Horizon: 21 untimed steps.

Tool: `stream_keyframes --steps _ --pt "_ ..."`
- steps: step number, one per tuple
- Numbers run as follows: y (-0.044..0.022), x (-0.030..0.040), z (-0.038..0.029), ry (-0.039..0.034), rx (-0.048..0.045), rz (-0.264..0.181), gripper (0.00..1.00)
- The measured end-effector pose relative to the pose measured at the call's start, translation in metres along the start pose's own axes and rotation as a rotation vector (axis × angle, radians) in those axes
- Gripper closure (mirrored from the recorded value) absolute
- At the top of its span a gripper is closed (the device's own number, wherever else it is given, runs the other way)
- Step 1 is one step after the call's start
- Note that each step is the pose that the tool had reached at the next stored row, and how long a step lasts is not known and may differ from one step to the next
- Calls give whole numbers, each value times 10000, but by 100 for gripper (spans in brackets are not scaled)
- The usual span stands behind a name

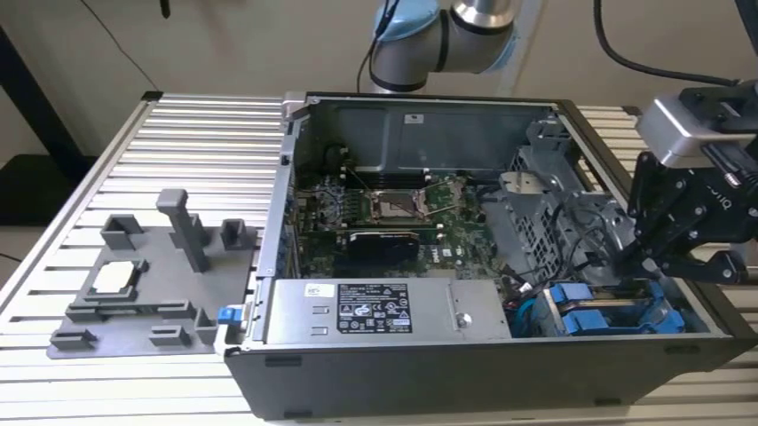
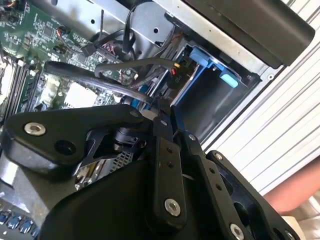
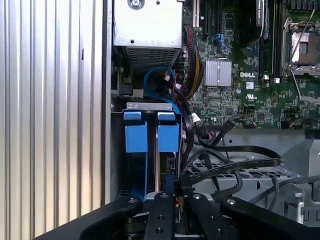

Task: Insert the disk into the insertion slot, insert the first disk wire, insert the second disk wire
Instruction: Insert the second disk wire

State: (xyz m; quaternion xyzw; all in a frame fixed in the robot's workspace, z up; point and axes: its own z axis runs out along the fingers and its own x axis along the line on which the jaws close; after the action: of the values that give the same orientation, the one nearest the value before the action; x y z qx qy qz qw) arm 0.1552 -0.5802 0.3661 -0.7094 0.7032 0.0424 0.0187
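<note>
where ribbed table (image 1: 177, 142) bears case (image 1: 474, 373)

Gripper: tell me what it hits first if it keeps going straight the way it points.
Probably the blue drive carriers in the drive cage: the gripper points down at them in the first wrist view. Black cables run right beside that line, and depth is unclear.

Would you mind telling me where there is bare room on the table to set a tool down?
Free: the ribbed table behind the grey fixture tray, left of the computer case in the exterior view. Crowded: the drive cage corner, where the gripper hangs among cables.
</note>
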Motion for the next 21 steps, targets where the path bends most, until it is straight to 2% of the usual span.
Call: stream_keyframes --steps 6,13,19,21 --pt "-2 12 35 -3 0 -1 84" --pt "-3 13 44 -6 0 -1 84" --pt "-9 19 97 -11 0 -1 84" --pt "-12 21 119 -38 0 -2 84"
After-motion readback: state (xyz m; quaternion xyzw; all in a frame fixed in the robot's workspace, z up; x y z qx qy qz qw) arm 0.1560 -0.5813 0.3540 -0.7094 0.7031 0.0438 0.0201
